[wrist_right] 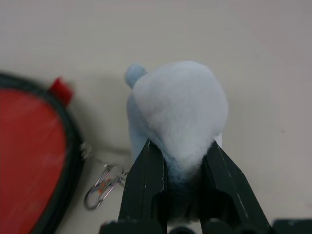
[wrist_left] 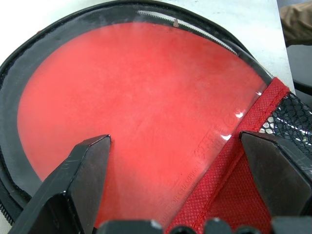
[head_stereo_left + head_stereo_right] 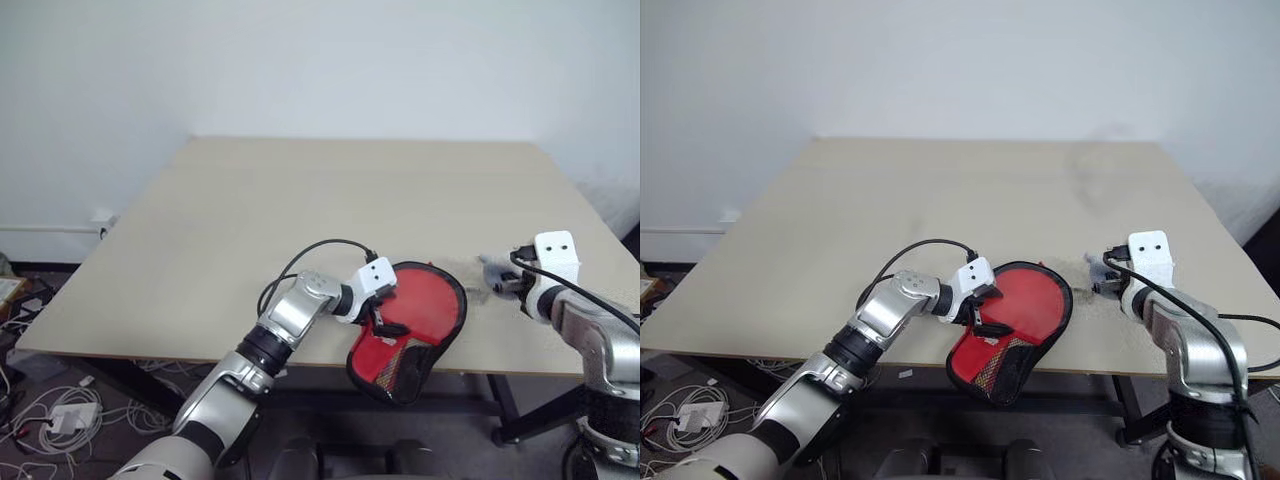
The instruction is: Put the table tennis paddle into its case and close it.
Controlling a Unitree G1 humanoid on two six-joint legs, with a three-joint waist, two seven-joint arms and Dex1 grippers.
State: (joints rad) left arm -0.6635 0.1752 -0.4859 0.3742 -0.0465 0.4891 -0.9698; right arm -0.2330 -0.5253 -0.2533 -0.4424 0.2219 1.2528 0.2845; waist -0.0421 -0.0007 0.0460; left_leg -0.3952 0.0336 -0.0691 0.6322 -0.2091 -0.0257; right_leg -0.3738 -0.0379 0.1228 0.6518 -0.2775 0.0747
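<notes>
Two hands: left hand [image 2: 170, 190] wide open over case [image 3: 408, 335], handle end overhanging table's [image 3: 300, 200] near edge; right hand [image 1: 180, 170] pinches plush [image 1: 178, 114].

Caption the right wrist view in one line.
Right gripper pinching a pale plush lump beside the case on the table.

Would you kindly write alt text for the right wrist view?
The right gripper pinches a pale grey plush lump over the beige table. Beside it lie a metal clip and the black-edged case, showing red.
</notes>
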